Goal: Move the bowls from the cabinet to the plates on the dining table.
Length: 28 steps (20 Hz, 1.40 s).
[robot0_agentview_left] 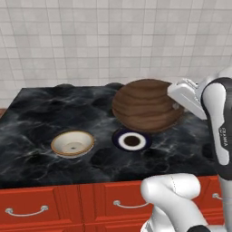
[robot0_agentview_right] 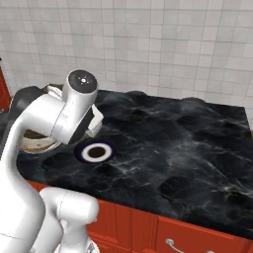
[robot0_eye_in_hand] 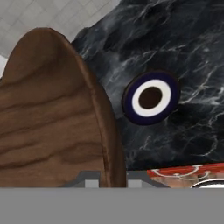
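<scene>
Tool pinches the wooden bowl's rim, holding it tilted in the air above the blue-rimmed plate on the table; the cream bowl sits left of the plate.

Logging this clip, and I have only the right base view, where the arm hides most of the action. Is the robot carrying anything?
Observer: Yes. The pincer is shut on the rim of a wooden bowl, which the left base view shows tilted above the table.
Operator: Is anything on the blue-rimmed plate?
Observer: No. The hand view shows the blue-rimmed plate bare, just beside the wooden bowl's edge.
Operator: What is half hidden behind the arm's elbow?
Observer: A cream bowl, upright on the table, left of the blue-rimmed plate and apart from it.
</scene>
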Available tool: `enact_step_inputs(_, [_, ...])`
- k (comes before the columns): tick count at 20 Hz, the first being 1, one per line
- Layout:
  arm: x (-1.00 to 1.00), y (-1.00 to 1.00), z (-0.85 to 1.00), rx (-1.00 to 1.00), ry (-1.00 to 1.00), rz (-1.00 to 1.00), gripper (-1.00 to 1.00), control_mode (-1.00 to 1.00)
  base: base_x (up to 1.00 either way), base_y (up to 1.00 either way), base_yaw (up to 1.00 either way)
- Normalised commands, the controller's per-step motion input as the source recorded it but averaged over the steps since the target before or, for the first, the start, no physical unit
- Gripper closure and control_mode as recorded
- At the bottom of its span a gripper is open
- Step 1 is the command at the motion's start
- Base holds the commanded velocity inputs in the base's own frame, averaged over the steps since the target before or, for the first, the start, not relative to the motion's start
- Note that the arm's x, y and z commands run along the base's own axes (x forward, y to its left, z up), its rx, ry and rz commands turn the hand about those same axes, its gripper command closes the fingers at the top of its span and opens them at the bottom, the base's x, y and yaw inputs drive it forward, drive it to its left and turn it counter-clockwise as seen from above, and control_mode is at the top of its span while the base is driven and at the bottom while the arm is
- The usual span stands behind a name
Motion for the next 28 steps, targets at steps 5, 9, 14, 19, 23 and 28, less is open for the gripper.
enact_step_inputs(5, [0.82,-0.23,0.0,-0.03,0.3,0.02,1.0,-1.0,0.0,0.0,0.0])
enact_step_inputs(9, [0.46,-0.06,-0.12,0.0,0.11,0.0,1.0,-1.0,0.0,0.0,0.0])
enact_step_inputs(14, [0.05,-0.07,-0.29,0.0,-0.08,0.01,1.0,-1.0,0.0,0.0,0.0])
enact_step_inputs(19, [0.0,-0.12,-0.37,0.0,-0.12,0.04,1.0,-1.0,0.0,0.0,0.0])
enact_step_inputs(23, [0.01,-0.09,-0.36,0.0,-0.05,0.04,1.0,-1.0,0.0,0.0,0.0])
enact_step_inputs(28, [0.33,-0.21,-0.25,0.0,0.09,0.05,1.0,-1.0,0.0,0.0,0.0])
